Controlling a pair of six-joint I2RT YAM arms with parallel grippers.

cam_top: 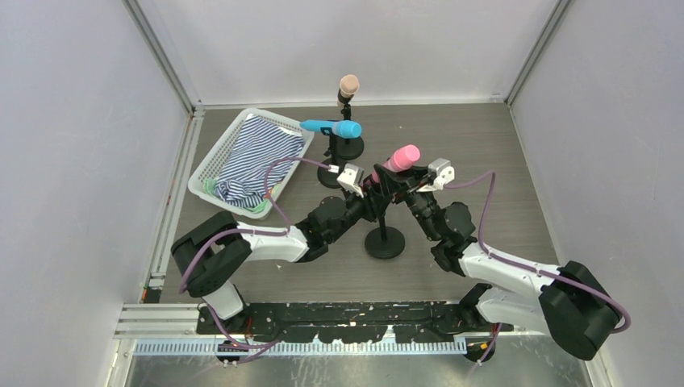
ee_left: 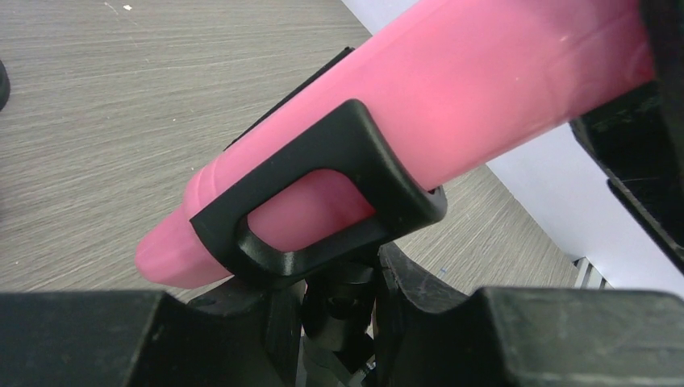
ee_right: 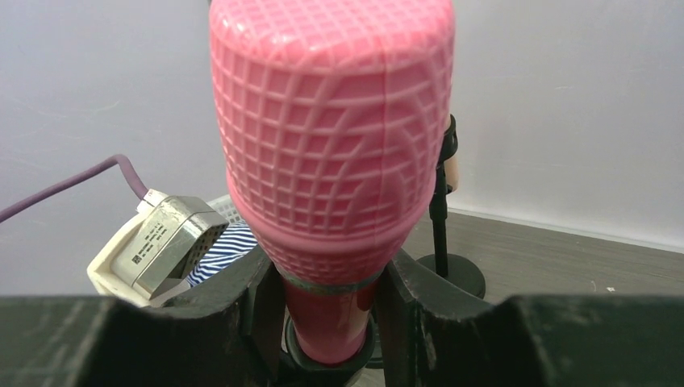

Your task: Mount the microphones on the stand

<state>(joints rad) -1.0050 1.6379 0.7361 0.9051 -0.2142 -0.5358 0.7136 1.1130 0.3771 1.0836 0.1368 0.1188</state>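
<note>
**Pink microphone in the clip, both claws closed in on it**

The pink microphone (cam_top: pixel 401 157) lies tilted in the black clip (ee_left: pixel 323 193) at the top of the near stand (cam_top: pixel 385 242), head up and away from the arms. In the left wrist view its handle passes through the clip's loop. The handle's tail end pokes out on the lower side and its upper part runs out of the picture.

The left gripper (ee_left: pixel 339 314) is pressed almost together on the stand's black joint just under the clip. It is black on black there, so the exact contact is hard to make out.

The right gripper (ee_right: pixel 327 314) pinches the pink microphone's neck just below the ribbed head, with a finger on either side. The head fills the upper middle of that view and hides what is behind it. Only a thin pole, a round base and a sliver of peach show past its right edge. The left wrist's white camera box (ee_right: pixel 153 250) sits at the lower left.

From above, the arms meet at the top of the near stand, and its pole shows between them down to its round base on the table (cam_top: pixel 484 161).

Farther back, the blue microphone (cam_top: pixel 332 127) lies level on a stand and the peach microphone (cam_top: pixel 348 83) stands upright on another. Their poles and bases overlap, and I cannot tell which base is whose.

To the left a white basket (cam_top: pixel 211 165) holds a striped cloth (cam_top: pixel 250 161).
</note>
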